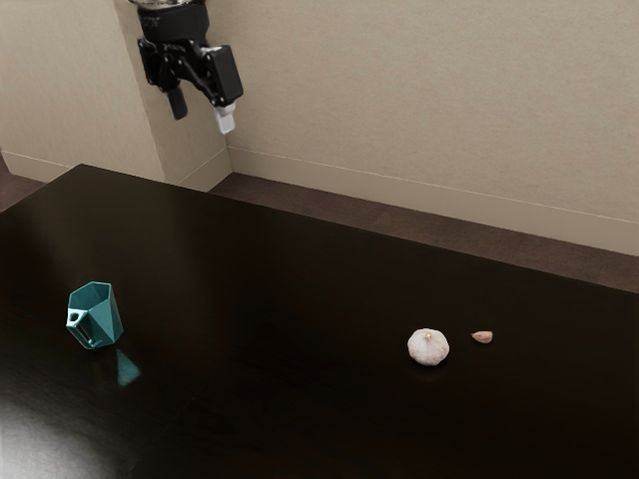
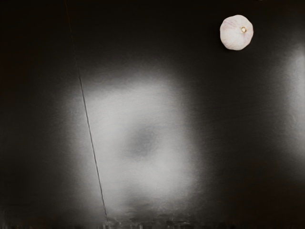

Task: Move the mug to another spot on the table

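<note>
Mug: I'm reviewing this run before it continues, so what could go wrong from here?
1. The mug has slanted, faceted walls and seems to lean; a grasp could slip or tip it.
2. The open end effector hangs high, well away from the mug, so the descent might come in misaligned.
3. A drop spot near the garlic bulb or clove could knock them.

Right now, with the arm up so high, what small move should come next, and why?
Probably lower the gripper toward the teal mug, down and to the exterior view's left. The gripper hangs open and empty high above the table, and the teal mug sits untouched, far from the garlic bulb.
</note>
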Tool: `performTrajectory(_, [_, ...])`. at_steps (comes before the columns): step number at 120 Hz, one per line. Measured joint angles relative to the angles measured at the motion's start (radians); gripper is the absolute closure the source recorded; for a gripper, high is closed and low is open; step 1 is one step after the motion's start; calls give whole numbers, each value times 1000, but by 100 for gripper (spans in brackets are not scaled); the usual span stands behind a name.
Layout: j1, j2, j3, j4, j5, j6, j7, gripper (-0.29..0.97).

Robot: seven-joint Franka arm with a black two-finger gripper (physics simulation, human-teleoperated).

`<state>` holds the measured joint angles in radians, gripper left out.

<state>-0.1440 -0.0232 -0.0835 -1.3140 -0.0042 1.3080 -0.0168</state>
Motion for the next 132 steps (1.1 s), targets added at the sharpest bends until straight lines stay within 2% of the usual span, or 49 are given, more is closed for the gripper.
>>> performTrajectory(6, [-109, 7, 73, -22, 23, 4, -1, 0])
performTrajectory(15, [-206, 14, 125, -62, 40, 16, -3, 0])
performTrajectory(23, [-336, 15, 221, -174, 42, 66, -13, 0])
performTrajectory(36, [-463, 3, 308, -366, 7, 153, -43, 0])
performTrajectory(44, [-501, -14, 347, -508, -22, 225, -59, 0])
performTrajectory(52, [-468, -25, 392, -622, -42, 304, -64, 0])
performTrajectory(71, [-153, -27, 506, -742, -60, 470, -31, 0])
performTrajectory(79, [-76, -27, 535, -752, -38, 524, 2, 0])
performTrajectory(85, [-80, -30, 565, -784, -18, 568, 37, 0])
performTrajectory(104, [-208, -68, 677, -876, 35, 691, 202, 0])
performTrajectory(132, [-192, -144, 838, -998, 124, 791, 441, 0])
